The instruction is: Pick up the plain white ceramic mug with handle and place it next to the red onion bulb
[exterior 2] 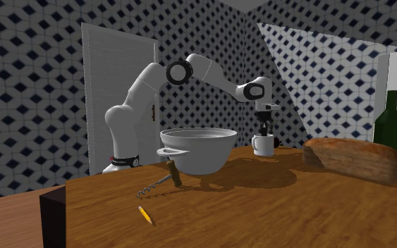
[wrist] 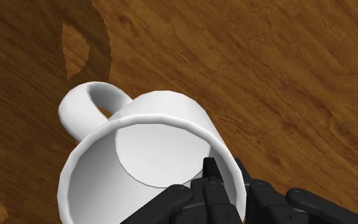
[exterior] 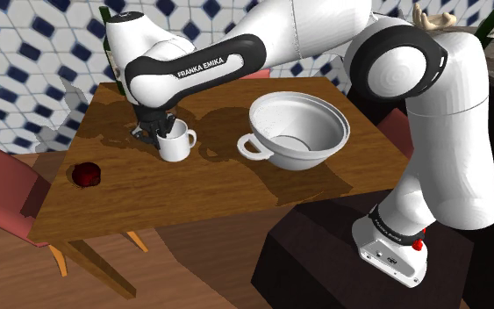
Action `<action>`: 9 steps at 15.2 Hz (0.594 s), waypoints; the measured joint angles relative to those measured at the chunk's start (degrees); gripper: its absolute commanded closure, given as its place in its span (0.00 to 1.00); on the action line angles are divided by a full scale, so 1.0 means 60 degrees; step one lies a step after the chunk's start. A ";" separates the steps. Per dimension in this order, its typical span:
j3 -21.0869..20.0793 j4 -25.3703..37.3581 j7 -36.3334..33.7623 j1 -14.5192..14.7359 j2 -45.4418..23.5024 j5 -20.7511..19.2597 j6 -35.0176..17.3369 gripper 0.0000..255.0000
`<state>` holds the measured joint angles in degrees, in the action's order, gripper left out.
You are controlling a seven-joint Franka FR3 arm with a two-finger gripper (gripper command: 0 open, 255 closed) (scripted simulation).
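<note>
Here, the gripper pinches the wall of the white mug, fingertips partly hidden. The mug sits mid-table; bare tabletop separates it from the red onion near the edge.

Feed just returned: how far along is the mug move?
Done: the gripper is at the mug, clasping its rim. In hand: the grasp; the mug looks not yet lifted off the table. Left: carry it to the red onion, apart near the table's edge.
</note>
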<state>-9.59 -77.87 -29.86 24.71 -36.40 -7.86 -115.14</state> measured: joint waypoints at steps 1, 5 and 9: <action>0.0000 0.0002 0.0000 0.0000 -0.0001 0.0000 0.0000 0.00; 0.0000 0.0007 0.0000 0.0001 -0.0002 -0.0001 -0.0001 0.00; -0.0034 0.0193 0.0023 0.0000 0.0294 0.0049 0.0469 0.00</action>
<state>-9.79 -76.71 -29.72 24.71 -34.64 -7.57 -112.33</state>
